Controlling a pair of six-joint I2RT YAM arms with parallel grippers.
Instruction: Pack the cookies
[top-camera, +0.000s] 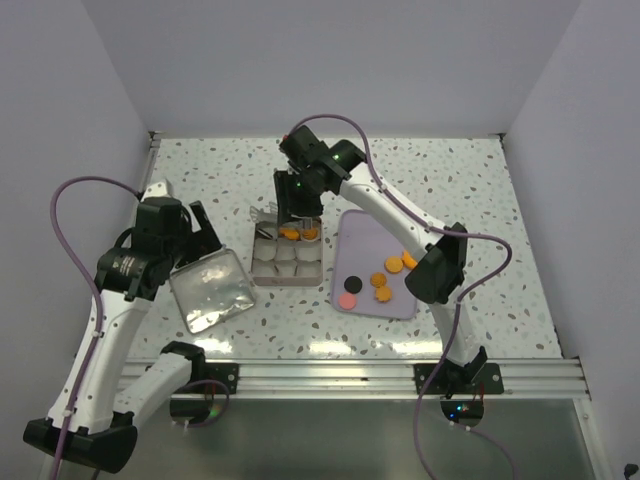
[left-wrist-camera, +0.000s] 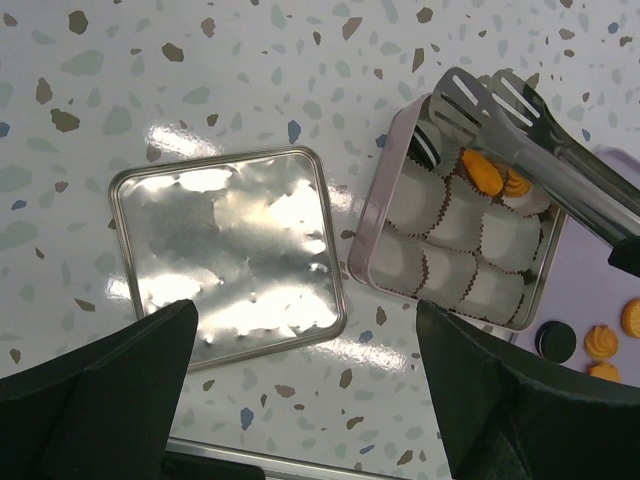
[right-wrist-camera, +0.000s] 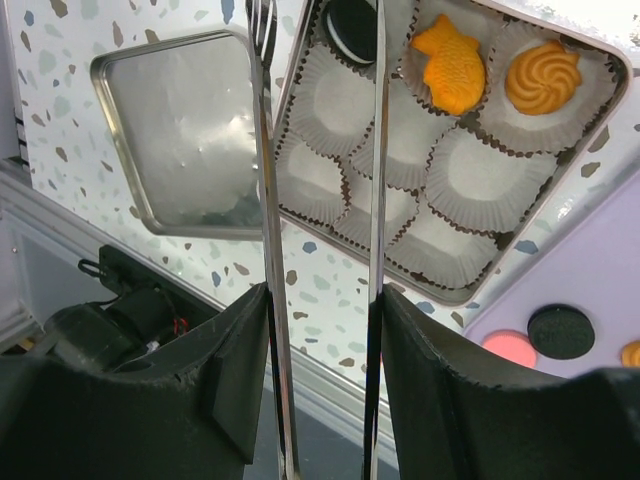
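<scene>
The right hand (right-wrist-camera: 322, 300) is clamped on a pair of metal tongs (right-wrist-camera: 268, 200), whose two blades run out between its fingers to the far corner of the pink tin (left-wrist-camera: 370, 205); the tips stand apart over the corner cup, and whether they touch anything cannot be told. Three of the cookies (top-camera: 378, 279) sit in the tin's far row, each in its own paper cup (right-wrist-camera: 480, 180): a black cookie (right-wrist-camera: 352, 25), an orange fish (right-wrist-camera: 452, 65) and an orange swirl (right-wrist-camera: 542, 77); the others lie on the lilac tray (right-wrist-camera: 590, 270) right of the tin, a pink one (right-wrist-camera: 508, 347) beside a second black one (right-wrist-camera: 560, 331), with several orange ones near them. The left hand (left-wrist-camera: 305, 310) gapes wide above the silver lid (left-wrist-camera: 225, 255), which lies flat on the speckled counter (left-wrist-camera: 150, 80) just left of the tin.
</scene>
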